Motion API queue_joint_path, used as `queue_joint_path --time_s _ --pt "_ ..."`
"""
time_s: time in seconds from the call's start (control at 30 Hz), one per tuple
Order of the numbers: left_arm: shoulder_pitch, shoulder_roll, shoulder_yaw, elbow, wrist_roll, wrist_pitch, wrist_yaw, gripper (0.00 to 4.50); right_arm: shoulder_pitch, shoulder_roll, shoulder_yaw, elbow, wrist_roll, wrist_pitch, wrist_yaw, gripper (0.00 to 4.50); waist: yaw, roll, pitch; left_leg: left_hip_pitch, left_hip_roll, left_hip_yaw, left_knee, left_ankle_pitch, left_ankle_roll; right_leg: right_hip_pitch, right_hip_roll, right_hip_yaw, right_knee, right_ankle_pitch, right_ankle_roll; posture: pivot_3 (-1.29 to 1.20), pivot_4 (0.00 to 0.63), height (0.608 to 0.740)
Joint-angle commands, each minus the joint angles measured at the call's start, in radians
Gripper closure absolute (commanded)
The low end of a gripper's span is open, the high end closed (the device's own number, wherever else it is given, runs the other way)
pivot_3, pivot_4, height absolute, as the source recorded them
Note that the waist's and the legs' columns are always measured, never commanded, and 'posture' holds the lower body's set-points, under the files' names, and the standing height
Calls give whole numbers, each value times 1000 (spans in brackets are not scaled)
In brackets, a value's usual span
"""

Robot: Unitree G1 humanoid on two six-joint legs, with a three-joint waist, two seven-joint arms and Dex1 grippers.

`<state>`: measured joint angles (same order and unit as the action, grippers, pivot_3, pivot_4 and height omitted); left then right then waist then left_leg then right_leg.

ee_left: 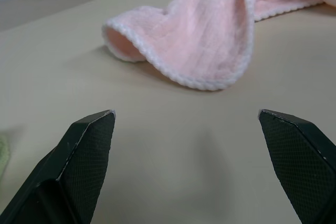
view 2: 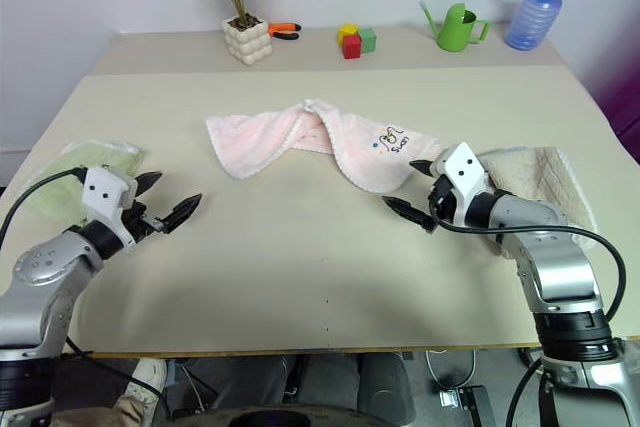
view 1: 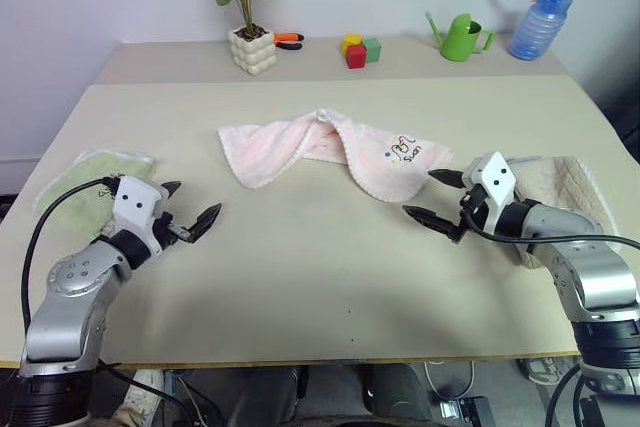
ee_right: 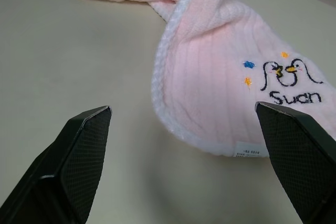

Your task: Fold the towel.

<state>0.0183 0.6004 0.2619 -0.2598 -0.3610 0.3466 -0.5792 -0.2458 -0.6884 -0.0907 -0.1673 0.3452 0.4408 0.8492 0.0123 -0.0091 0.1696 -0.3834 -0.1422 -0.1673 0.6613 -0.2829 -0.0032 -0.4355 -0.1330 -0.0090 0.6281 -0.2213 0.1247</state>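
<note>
The pale pink terry towel (view 1: 330, 152) with a whitish edge and a small dark printed logo lies crumpled and twisted near the middle of the beige table (view 1: 300, 277), beyond and between the 2 grippers. The left gripper (view 1: 192, 209) hovers over bare tabletop well short of the towel's left end, its 2 black fingers spread wide and holding nothing. The right gripper (view 1: 432, 197) sits just beside the towel's logo corner, likewise released and empty, touching nothing. A light green towel (view 1: 95, 169) lies at the table's left edge, a beige waffle-textured towel (view 1: 560, 187) at the right; open tabletop stretches in front of the pink towel.
</note>
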Motion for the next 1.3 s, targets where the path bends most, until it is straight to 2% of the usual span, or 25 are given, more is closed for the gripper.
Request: queue_joint_path --time_s 0.03,0.23,0.47,0.67,0.83,0.97,1.17,1.27,1.3 --pt "13 -15 20 -51 -1 -7 24 0 -52 35 33 -31 19 -5 2 30 0 0 0 0 0 0 0 0 0 0 0 0 0 0 0 0 150 733" --pt "27 -30 5 -73 2 -3 35 0 -78 74 64 -53 9 4 -31 30 5 0 0 0 0 0 0 0 0 0 0 0 0 0 0 0 150 733" --pt "-1 -5 4 -62 0 3 9 0 -74 62 52 -108 18 28 -45 30 2 0 0 0 0 0 0 0 0 0 0 0 0 0 0 0 150 733" --pt "-89 22 -63 0 20 24 -40 0 -77 64 45 -183 62 108 -70 30 4 0 0 0 0 0 0 0 0 0 0 0 0 0 0 0 150 733" --pt "-271 10 -256 147 192 -25 -29 0 -56 89 65 -240 46 125 -129 30 8 0 0 0 0 0 0 0 0 0 0 0 0 0 0 0 150 733" --pt "-443 -46 -405 343 357 -78 27 0 -23 111 83 -289 34 132 -180 30 8 0 0 0 0 0 0 0 0 0 0 0 0 1 1 0 150 733" --pt "-559 -92 -444 567 412 -162 24 0 -2 126 90 -350 38 161 -226 30 1 0 0 -1 0 1 0 2 -3 -1 0 0 0 1 1 0 150 733" --pt "-604 -96 -429 669 417 -203 27 875 2 124 90 -368 38 167 -239 0 2 0 0 -1 0 1 0 0 0 -1 1 0 0 1 2 0 150 733" --pt "-612 -94 -417 694 413 -215 30 1324 1 126 93 -373 38 169 -244 0 1 0 0 0 0 1 0 0 0 -1 1 0 0 1 2 0 150 733"
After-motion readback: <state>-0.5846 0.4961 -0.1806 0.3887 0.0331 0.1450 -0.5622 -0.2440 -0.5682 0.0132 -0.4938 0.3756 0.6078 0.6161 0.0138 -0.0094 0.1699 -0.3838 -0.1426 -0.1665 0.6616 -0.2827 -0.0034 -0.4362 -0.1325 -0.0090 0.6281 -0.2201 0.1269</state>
